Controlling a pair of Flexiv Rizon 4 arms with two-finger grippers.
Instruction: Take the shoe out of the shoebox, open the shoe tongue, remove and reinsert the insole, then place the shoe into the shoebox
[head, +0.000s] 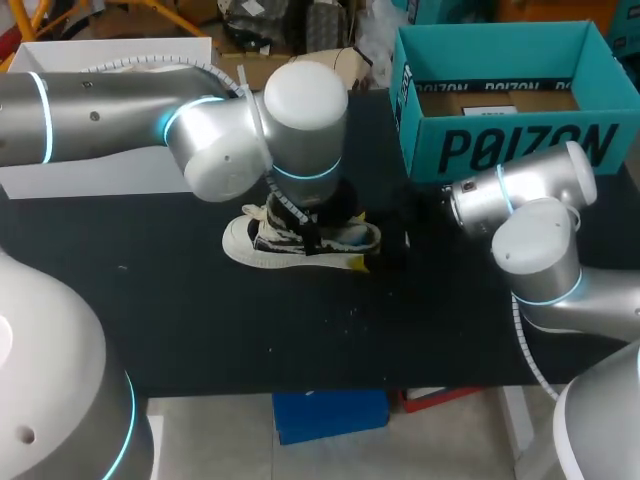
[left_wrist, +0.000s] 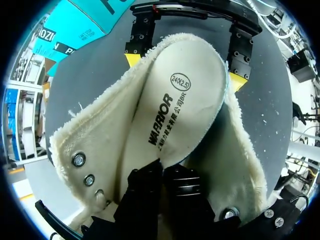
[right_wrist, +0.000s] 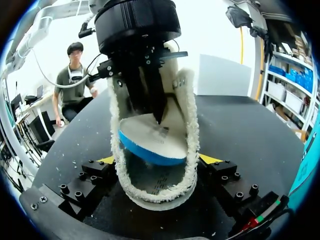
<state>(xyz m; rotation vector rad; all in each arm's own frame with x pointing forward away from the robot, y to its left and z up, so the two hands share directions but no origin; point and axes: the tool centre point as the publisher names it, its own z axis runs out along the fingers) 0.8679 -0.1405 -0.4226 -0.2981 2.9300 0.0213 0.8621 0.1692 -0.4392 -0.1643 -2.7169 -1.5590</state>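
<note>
A black-and-white high-top shoe lies on the black table, toe toward my left arm. Its fleece-lined mouth is spread wide. My left gripper hangs over the shoe from above, shut on one end of the white insole, which stands tilted inside the shoe. From the right wrist view the insole shows a blue underside. My right gripper straddles the heel, its yellow fingertips pressing the fleece collar from both sides. The teal shoebox stands open at the back right.
A white box sits at the table's back left. My left arm's big wrist covers the shoe's upper part in the head view. Bare black table lies in front of the shoe.
</note>
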